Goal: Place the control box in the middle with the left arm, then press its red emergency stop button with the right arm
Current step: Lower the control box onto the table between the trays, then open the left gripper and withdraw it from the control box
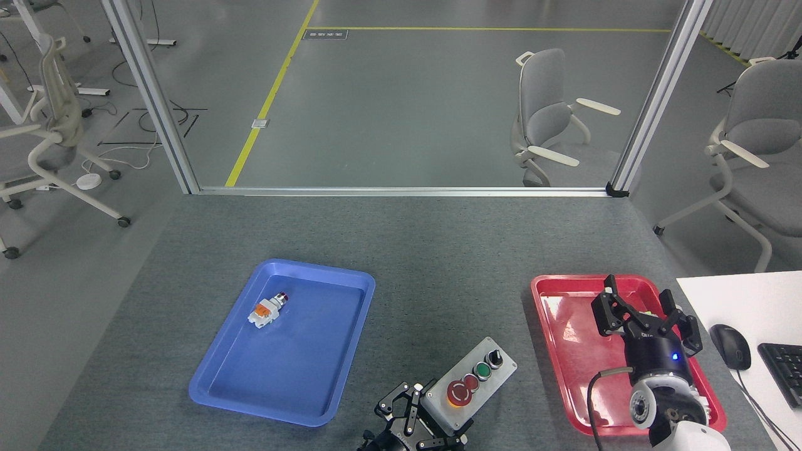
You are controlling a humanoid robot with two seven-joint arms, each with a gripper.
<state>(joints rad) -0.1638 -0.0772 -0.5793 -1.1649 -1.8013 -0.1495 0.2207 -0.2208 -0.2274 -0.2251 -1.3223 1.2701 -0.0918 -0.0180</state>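
At 6 o'clock, left gripper (418,418) grips the box (471,384) at its near end; rigid, likely weighty, so hold the sides. Right gripper (645,316) open.

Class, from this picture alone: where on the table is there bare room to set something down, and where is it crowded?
Free: the grey table beyond both trays, and the strip between the blue tray and red tray. Crowded: the near edge, where the left gripper grips the control box, and over the red tray, where the right gripper hovers.
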